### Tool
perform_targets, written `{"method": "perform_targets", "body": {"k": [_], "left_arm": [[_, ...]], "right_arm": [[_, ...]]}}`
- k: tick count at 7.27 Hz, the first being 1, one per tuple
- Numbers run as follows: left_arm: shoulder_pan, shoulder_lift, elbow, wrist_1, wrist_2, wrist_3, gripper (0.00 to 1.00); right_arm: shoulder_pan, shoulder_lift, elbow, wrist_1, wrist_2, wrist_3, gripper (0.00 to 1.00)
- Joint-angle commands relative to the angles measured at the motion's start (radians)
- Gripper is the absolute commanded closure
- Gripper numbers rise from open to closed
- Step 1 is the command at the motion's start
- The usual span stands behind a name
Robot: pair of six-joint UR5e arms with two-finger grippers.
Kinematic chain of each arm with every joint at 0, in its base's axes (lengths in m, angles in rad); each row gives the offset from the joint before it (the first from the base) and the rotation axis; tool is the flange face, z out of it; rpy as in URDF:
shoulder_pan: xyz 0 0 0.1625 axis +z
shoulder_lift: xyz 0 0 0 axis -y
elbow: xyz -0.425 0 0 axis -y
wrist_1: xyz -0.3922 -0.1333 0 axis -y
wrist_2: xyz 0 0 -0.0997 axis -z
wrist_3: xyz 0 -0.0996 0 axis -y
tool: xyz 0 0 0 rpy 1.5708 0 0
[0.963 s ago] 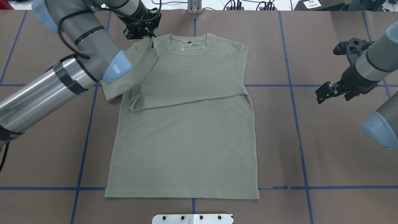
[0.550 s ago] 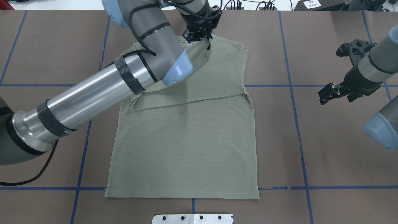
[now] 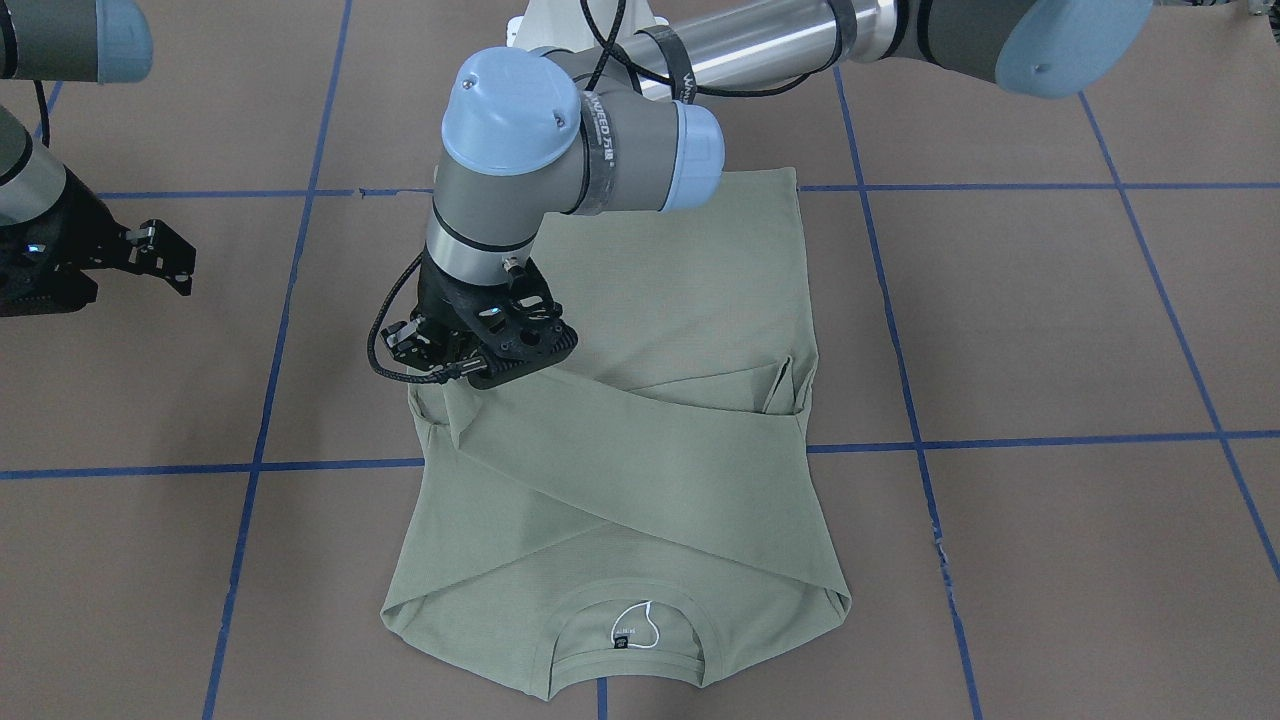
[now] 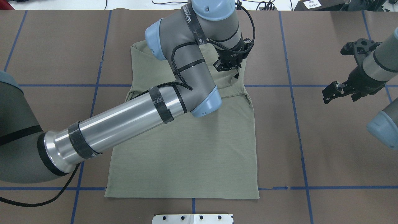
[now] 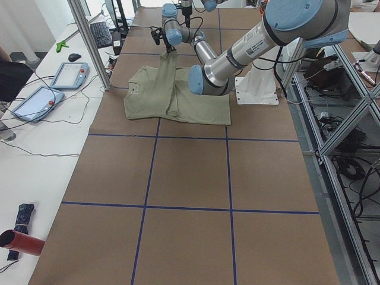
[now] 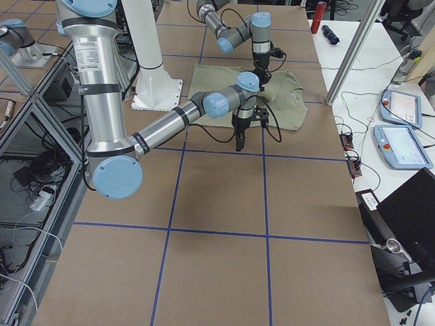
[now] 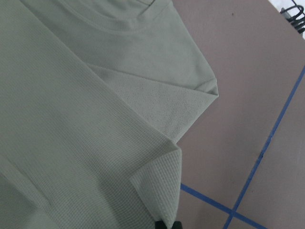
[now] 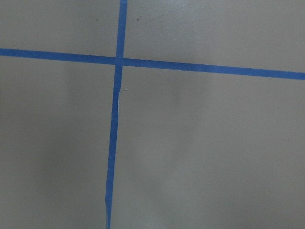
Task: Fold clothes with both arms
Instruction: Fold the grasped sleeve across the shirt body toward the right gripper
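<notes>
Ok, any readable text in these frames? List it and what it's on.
"WANDE...": white print on the black strap round the left arm; the remaining letters are illegible.
Print on the neck label of the shirt: too small to read.
Dark characters on the white sign beyond the table's far edge: blurred, unreadable.
Nothing else legible.

L arm (image 4: 124, 115) hides shirt (image 4: 186, 155) collar, overhead view.
</notes>
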Motion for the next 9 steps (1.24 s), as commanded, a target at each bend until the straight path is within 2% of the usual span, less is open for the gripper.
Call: {"method": "perform_targets", "body": {"k": [1,2,3,4,5,7,8,9], "left_arm": [[0.037,-0.001,0.064,-0.068,0.05,-0.002,1.0],[0.05,-0.002,0.078,-0.086,0.055,-0.014,1.0],[0.059,-0.005,0.08,-0.11,0.057,-0.028,0.86],[0.077,-0.01,0.1,-0.194,0.061,-0.02,0.01],[0.083,-0.011,0.097,-0.242,0.104,-0.015,0.0],[0.065,0.047,0.063,-0.232,0.106,0.082,0.0],[0.042,0.114,-0.034,-0.181,0.1,0.095,0.0],[0.036,0.189,-0.179,-0.049,0.098,0.179,0.0]], "right_arm": [[0.002,-0.001,-0.001,0.0,0.0,0.006,0.0],[0.004,0.001,-0.001,0.0,0.0,0.007,0.0],[0.004,0.004,-0.001,0.0,0.0,0.007,0.0],[0.004,0.011,-0.001,0.0,0.001,0.007,0.0],[0.004,0.015,-0.001,0.001,0.001,0.01,0.0],[0.004,0.019,0.002,0.001,0.004,0.012,0.0],[0.002,0.019,0.01,0.003,0.004,0.013,0.0],[0.002,0.024,0.023,0.003,0.004,0.015,0.0]]}}
